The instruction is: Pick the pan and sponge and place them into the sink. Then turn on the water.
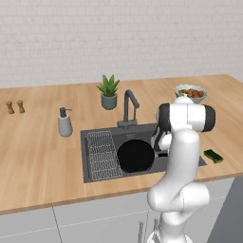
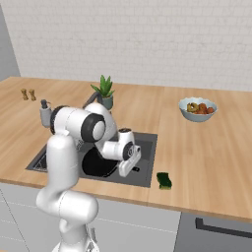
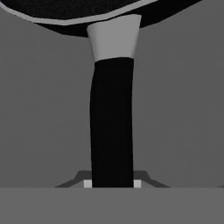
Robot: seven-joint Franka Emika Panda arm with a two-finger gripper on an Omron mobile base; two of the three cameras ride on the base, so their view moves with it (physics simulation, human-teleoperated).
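Around: plant [image 1: 108, 91], soap pump [image 1: 64, 123] behind sink [image 1: 92, 171] on bench [image 1: 38, 156]; food bowl [image 1: 190, 93] far right; faucet [image 1: 129, 107] just behind my hand [image 2: 129, 165].
Pan: pan [image 1: 135, 155] in basin beside rack [image 1: 103, 154]; handle [image 3: 112, 122] runs between my fingertips.
Hand: looks clamped on handle.
Sponge: sponge [image 2: 164, 180] on bench, right of sink.
Writing: none I can read.

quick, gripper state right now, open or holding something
Gripper: shut on the pan handle, with the pan low in the sink. The sponge lies on the counter beside the sink.
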